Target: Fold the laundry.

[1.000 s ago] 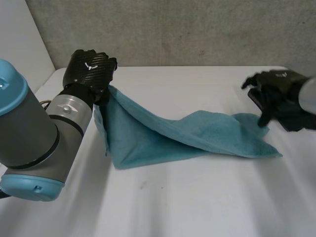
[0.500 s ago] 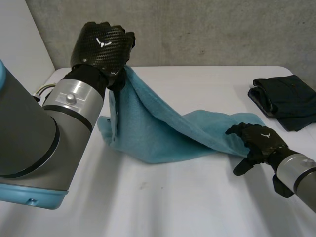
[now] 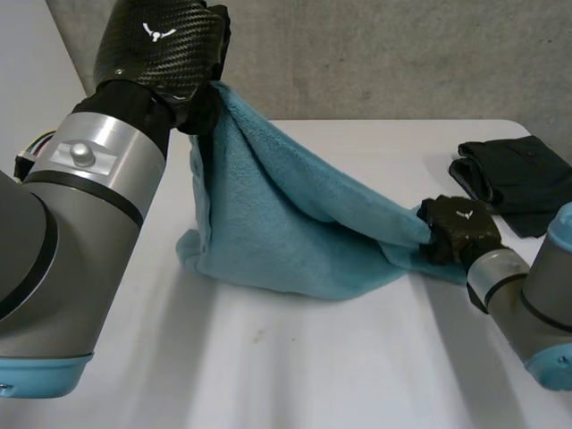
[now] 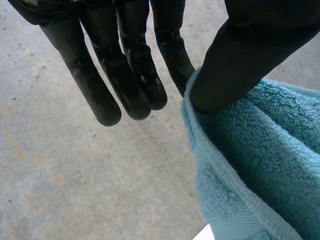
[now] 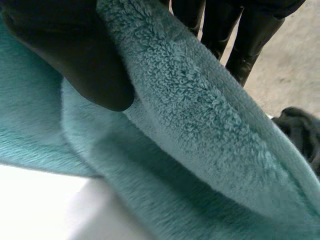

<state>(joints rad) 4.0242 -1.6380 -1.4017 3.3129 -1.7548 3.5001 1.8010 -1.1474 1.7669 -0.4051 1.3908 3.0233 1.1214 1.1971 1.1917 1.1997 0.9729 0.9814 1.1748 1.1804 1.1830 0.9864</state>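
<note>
Left hand (image 3: 165, 45) held high, thumb and finger pinching a corner of the towel (image 3: 277, 223), right hand (image 3: 458, 231) low, clamped on the opposite end, towel running lengthwise downhill between them, its belly on the table (image 3: 295, 366).

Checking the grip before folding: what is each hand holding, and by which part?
Both hold the blue towel: the left hand pinches its raised end at the hem, and the right hand grips the opposite, lower end.

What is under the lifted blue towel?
The towel rests its lower fold on the white table. The left hand pinches its raised corner, the right hand its low end. The table beneath the drape is covered.
</note>
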